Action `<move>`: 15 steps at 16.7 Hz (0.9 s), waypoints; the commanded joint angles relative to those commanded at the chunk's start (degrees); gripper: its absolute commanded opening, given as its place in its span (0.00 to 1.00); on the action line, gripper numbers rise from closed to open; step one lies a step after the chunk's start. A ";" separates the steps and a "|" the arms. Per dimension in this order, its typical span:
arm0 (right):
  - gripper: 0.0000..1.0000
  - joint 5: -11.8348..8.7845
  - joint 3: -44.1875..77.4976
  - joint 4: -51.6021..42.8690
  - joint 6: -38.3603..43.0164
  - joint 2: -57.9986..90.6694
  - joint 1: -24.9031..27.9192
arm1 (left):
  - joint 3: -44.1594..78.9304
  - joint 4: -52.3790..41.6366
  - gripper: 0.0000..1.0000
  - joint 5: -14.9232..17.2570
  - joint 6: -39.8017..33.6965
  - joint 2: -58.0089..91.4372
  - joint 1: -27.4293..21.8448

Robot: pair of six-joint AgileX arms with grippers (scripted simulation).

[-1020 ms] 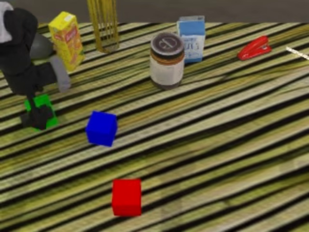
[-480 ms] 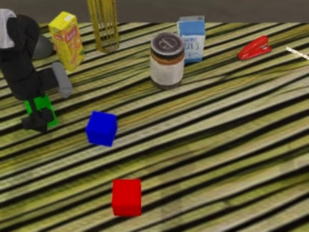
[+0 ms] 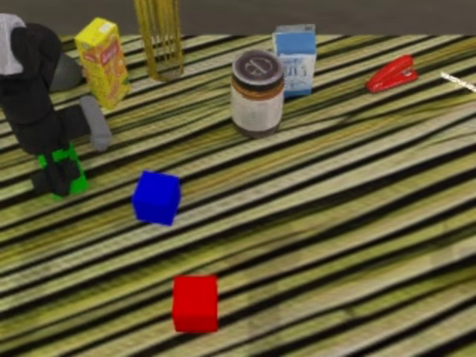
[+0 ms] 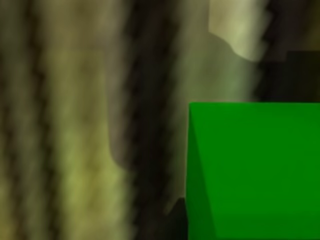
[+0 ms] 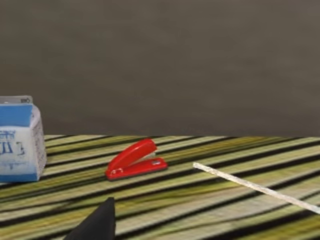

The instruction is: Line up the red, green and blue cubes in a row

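An AgileX arm's left gripper stands over the green cube at the left edge of a striped table, its dark fingers on either side of the cube and closed on it. From the left wrist camera the green cube fills much of the view, with the table's stripes behind it.

The blue cube sits just right of the green one, apart from it, and the red cube lies nearer the front edge, well apart from both.

Along the back of the table stand the containers: a yellow carton near the left arm, a jar with its dark lid on, and a blue-and-white carton just behind the jar. What any of them holds cannot be told. A yellow wire rack rises between the yellow carton and the jar.

A red stapler lies at the back right, with a pale thin strip beside it. The right gripper is only a dark tip in the right wrist view, and whether it is open cannot be told.
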 joint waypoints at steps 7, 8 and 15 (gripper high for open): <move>1.00 0.00 0.00 0.00 0.00 0.00 0.00 | 0.00 0.00 0.00 0.00 0.00 0.00 0.00; 1.00 0.00 0.00 0.00 0.00 0.00 0.00 | 0.00 0.00 0.00 0.00 0.00 0.00 0.00; 1.00 0.00 0.00 0.00 0.00 0.00 0.00 | 4.25 -6.57 0.00 0.02 0.20 -2.20 0.56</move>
